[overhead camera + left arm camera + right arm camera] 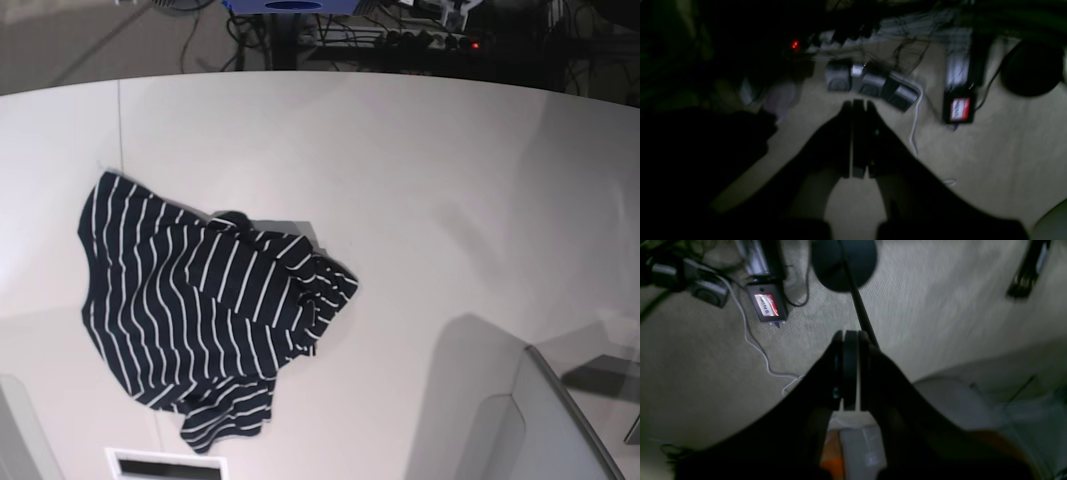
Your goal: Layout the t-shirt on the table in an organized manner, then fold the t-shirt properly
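T-shirt (195, 325) lay crumpled on the left part of the white surface (420, 200), its hem near the front edge. I saw wide bare room to its right. Both my left end effector (858, 140) and right end effector (850, 370) were closed, holding nothing.

White table (420, 200) with a curved far edge and a thin seam line at its left. The t-shirt (195, 310) is lying crumpled on it — dark with white stripes, rumpled — no gripper showing beside it.
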{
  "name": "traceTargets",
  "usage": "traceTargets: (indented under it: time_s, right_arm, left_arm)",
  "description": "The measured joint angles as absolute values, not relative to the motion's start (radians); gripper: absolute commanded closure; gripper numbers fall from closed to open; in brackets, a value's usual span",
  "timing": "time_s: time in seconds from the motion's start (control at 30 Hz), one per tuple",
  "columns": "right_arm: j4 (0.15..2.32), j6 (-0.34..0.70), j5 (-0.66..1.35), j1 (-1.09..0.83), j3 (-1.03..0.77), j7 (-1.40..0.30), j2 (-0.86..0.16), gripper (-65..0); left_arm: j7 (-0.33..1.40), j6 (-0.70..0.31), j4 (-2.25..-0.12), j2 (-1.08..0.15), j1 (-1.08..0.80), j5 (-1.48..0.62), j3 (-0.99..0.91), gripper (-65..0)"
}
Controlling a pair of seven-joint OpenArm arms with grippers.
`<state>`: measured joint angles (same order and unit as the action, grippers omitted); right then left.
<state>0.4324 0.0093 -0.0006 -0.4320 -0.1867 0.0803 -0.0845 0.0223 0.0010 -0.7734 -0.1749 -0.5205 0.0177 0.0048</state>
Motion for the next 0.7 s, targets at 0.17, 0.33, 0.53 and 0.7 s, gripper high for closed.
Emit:
traceTargets:
  time_s: [0.17, 0.33, 0.53, 0.7]
  right_arm:
    - [0.868, -0.002, -0.003, -0.628, -0.341, -0.059, -0.062, -0.6]
    - [1.401, 0.051, 0.001, -0.785, -0.373, -0.088, 0.030, -1.5]
    - [1.764, 0.326, 0.358, -0.708, -0.436, -0.320, -0.002, -7.1]
    - [1.809, 0.466, 0.525, -0.471, -0.561, -0.745, 0.005, -37.4]
  left_arm:
    - [0.022, 0.001, -1.084, -0.225, -0.676, 0.017, 0.000, 0.0]
    - [0.025, -0.007, -1.417, -0.244, -0.792, 0.014, -0.036, 0.0]
    - [0.113, 0.002, -1.668, -0.209, -0.753, 0.013, -0.089, 0.0]
    - [0.368, -0.003, -1.767, -0.169, -0.577, -0.218, -0.084, 0.0]
